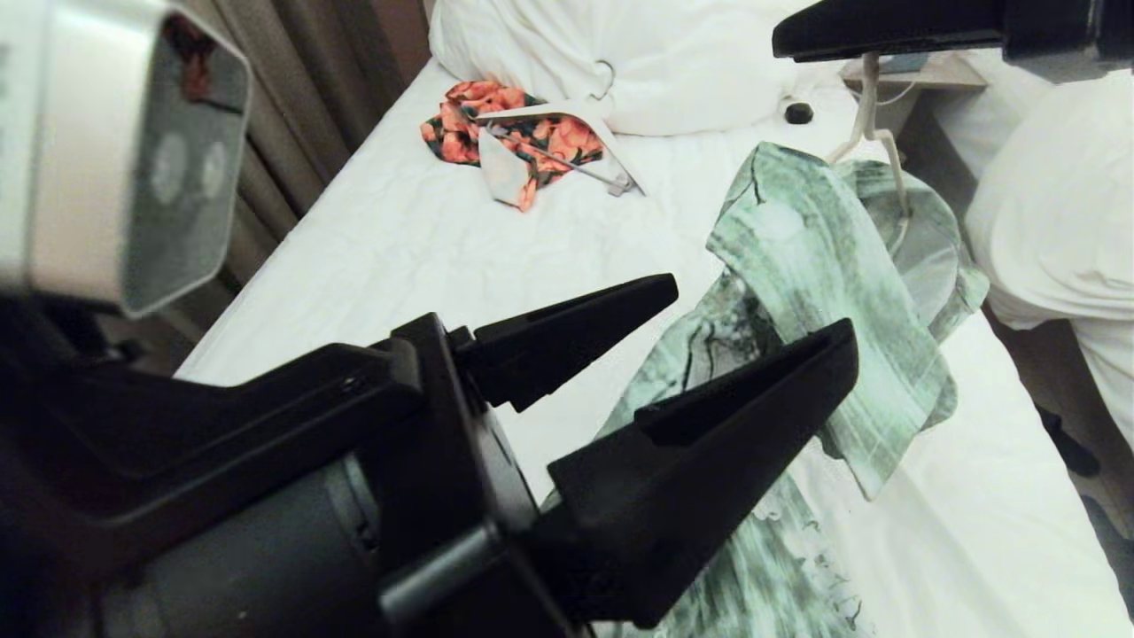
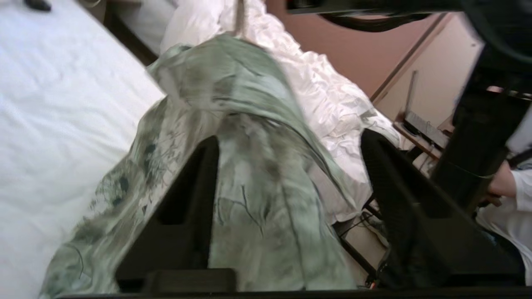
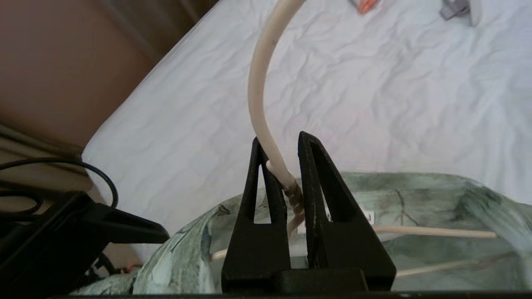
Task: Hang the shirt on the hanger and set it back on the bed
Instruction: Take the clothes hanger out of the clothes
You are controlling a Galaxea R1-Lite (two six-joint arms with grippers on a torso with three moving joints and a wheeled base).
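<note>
Green-and-white cloth of the shirt [image 1: 824, 292] hangs from the hanger [image 1: 873, 115], which is held up above the bed [image 1: 372, 257] near its far side, not far from the bunched white duvet [image 1: 673, 62] at the head. The right gripper [image 3: 289, 166] is clamped on the hanger's cream neck just below the hook: the wire runs up between its two black fingers [image 3: 259, 195] and curves away above their tips, while the frame's arms spread sideways under the shirt collar just beyond them. The shirt's long axis runs from the hanger down and away from the duvet, its lower part trailing onto the sheet. The left gripper [image 1: 762, 306] is held well above the bed at the hanging cloth with its fingers [image 2: 187, 207] spread wide apart; in the left wrist view the fabric lies in the gap between them, draped over, with neither finger pinching it. Near the duvet lie an orange-red floral garment [image 1: 496, 133] and a flat white hanger [image 1: 567, 133], well apart from the shirt.
</note>
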